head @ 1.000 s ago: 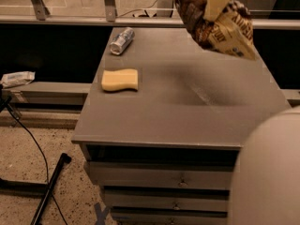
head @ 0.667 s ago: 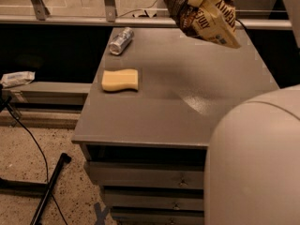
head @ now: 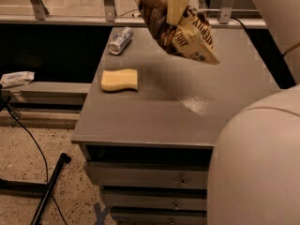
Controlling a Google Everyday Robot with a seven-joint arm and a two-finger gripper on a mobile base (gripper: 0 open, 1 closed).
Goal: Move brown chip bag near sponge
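Note:
The brown chip bag [head: 176, 27] hangs in the air above the back middle of the grey table [head: 154, 116], tilted, with its lower corner pointing right. My gripper [head: 177, 1] is shut on the bag's top, one cream finger showing over its front. The pale yellow sponge [head: 120, 79] lies flat on the left part of the table, below and to the left of the bag. The bag's shadow falls on the table just right of the sponge.
A silver can [head: 120, 40] lies on its side at the table's back left corner. My arm's large cream housing [head: 255, 168] fills the lower right. Drawers sit under the table front. A cable and a black pole lie on the floor at left.
The gripper has carried the chip bag leftward, from above the table's back right toward the back middle, closer to the sponge. The sponge and can have not moved.

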